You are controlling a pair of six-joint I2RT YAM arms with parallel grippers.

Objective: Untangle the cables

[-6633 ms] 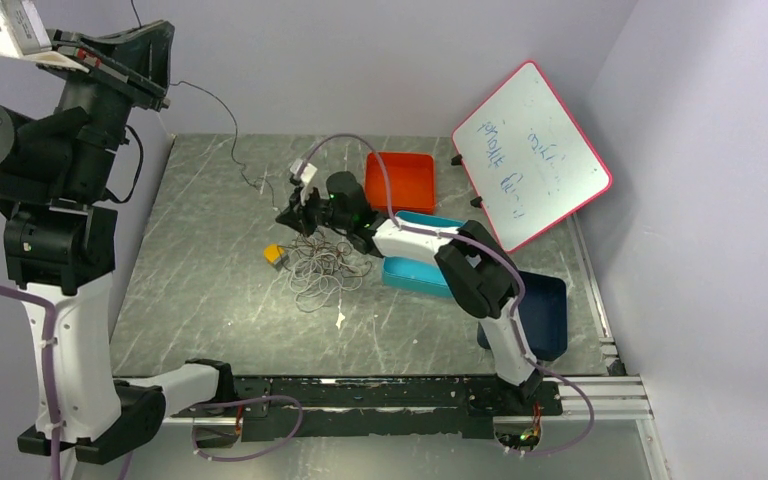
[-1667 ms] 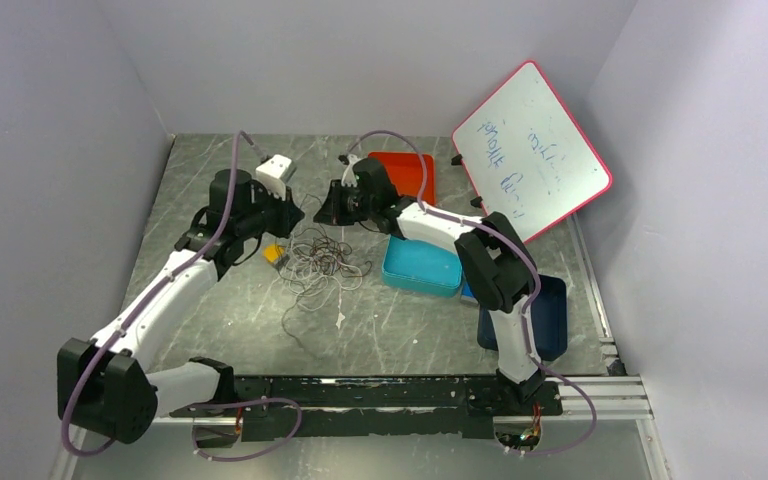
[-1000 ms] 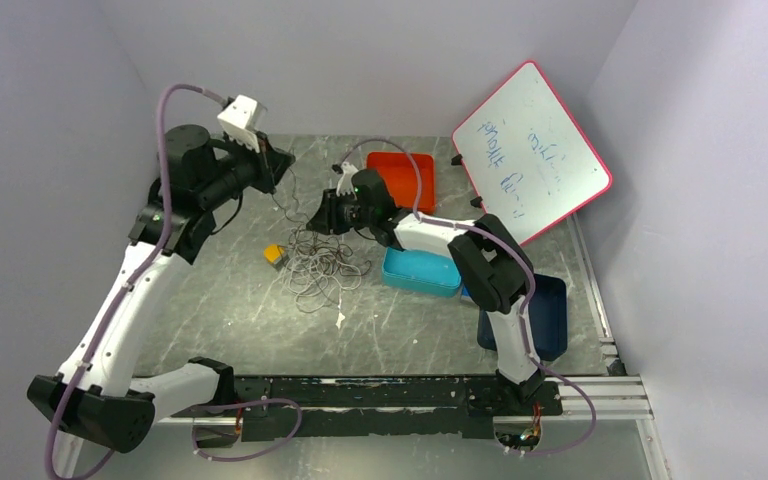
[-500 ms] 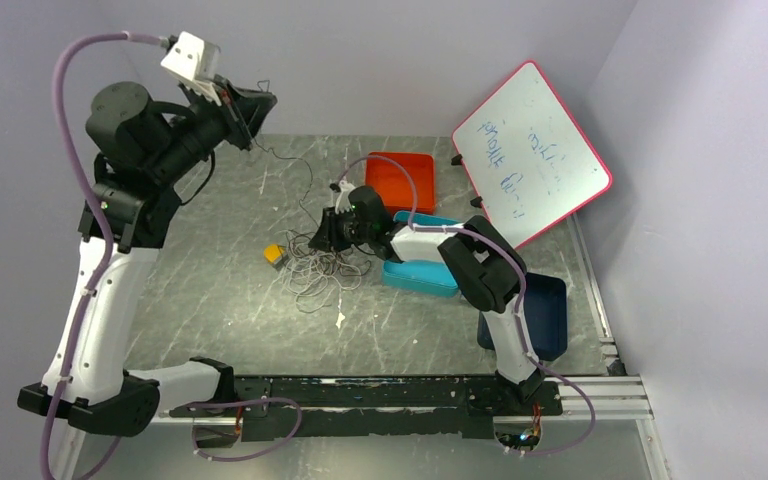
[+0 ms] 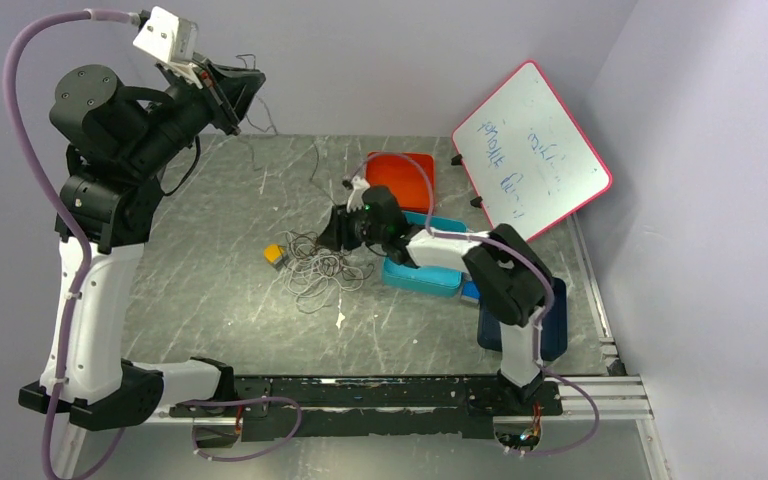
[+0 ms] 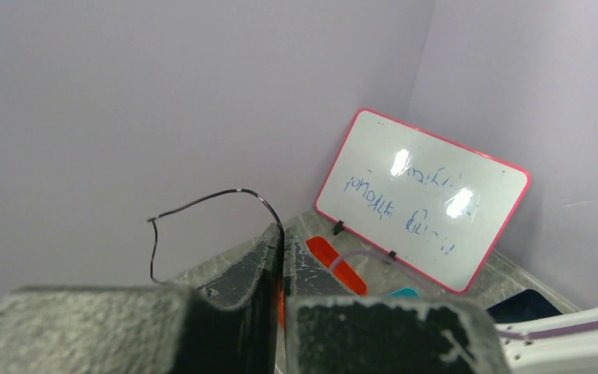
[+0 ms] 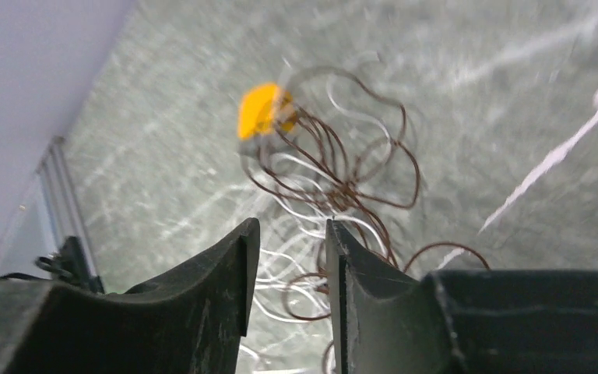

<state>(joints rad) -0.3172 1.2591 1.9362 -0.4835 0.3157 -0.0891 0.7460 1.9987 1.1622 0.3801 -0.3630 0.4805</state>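
The cables lie in a loose tangle of white and dark loops mid-table, beside a small yellow piece. My left gripper is raised high at the back left, shut on one thin black cable that trails down toward the tangle. In the left wrist view that black cable curls out from between the closed fingertips of the left gripper. My right gripper hovers low over the tangle's right edge. In the right wrist view the right gripper is open, with the cables and the yellow piece below it.
An orange tray sits at the back, a teal tray under my right forearm, and a dark blue bin at the right. A pink-framed whiteboard leans at the back right. Walls close in on the left and back.
My left arm has dipped down and risen again, drawing the black cable out of the tangle. My right gripper has dropped toward the tangle and its jaws have spread wider.
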